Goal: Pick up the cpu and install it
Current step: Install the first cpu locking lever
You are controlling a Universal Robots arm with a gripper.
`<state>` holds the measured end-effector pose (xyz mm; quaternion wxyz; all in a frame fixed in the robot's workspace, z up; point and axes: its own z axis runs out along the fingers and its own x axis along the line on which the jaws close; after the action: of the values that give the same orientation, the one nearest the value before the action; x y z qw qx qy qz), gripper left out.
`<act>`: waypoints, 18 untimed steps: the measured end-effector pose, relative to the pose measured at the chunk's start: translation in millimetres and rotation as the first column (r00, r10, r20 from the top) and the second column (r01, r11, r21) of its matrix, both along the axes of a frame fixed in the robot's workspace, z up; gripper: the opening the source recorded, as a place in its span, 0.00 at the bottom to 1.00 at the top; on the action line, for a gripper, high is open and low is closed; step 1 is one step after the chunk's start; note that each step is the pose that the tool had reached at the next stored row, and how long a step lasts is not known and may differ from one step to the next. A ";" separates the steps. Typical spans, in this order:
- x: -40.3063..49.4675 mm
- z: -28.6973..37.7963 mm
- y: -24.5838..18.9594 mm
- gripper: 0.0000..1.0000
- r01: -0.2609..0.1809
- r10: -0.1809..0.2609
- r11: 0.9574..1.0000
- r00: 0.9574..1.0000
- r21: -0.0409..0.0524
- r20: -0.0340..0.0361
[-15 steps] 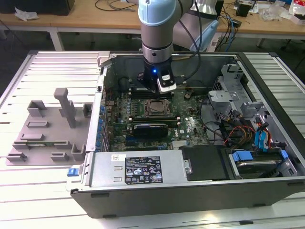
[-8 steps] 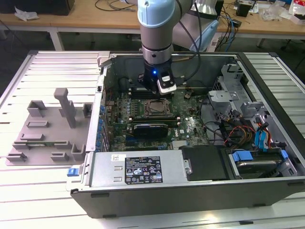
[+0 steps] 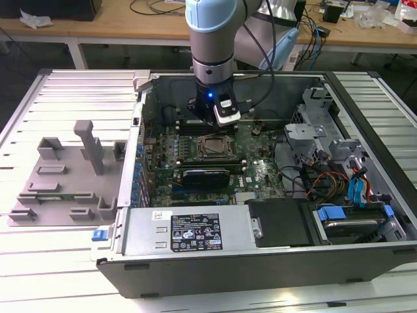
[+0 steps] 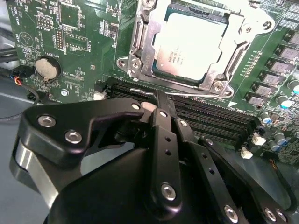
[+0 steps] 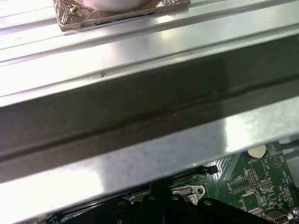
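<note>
gripper (image 4: 160,99): fingers pressed together, nothing held
cpu (image 4: 187,49): seated in socket (image 4: 139,51), six o'clock of gripper in exterior view

A grey metal case wall (image 5: 140,116) runs beside the green motherboard (image 5: 254,191), with the black tool (image 5: 159,203) close to it.

socket frame (image 4: 140,46): top cut off; memory slots (image 4: 219,123): partly behind pincer (image 4: 156,99)

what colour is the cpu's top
The cpu top is silver-white; it shows best in the second wrist view.
</note>
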<state>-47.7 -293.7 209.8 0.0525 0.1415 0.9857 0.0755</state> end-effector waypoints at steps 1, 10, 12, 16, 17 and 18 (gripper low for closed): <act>-0.4 0.0 0.2 0.11 0.000 0.000 1.000 1.000 0.000 0.001; -6.5 -6.6 0.6 0.11 0.000 0.000 1.000 1.000 -0.003 0.025; -6.7 -7.9 0.6 0.11 0.000 0.000 1.000 1.000 -0.003 0.027; -7.3 -10.4 0.3 0.11 0.000 0.000 1.000 1.000 -0.006 0.029; -7.3 -10.6 0.2 0.11 0.000 0.000 1.000 1.000 -0.006 0.029; -7.5 -10.7 -0.1 0.11 0.000 0.000 1.000 1.000 -0.007 0.029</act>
<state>-55.2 -293.8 199.2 0.0676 0.1401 0.9851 0.0739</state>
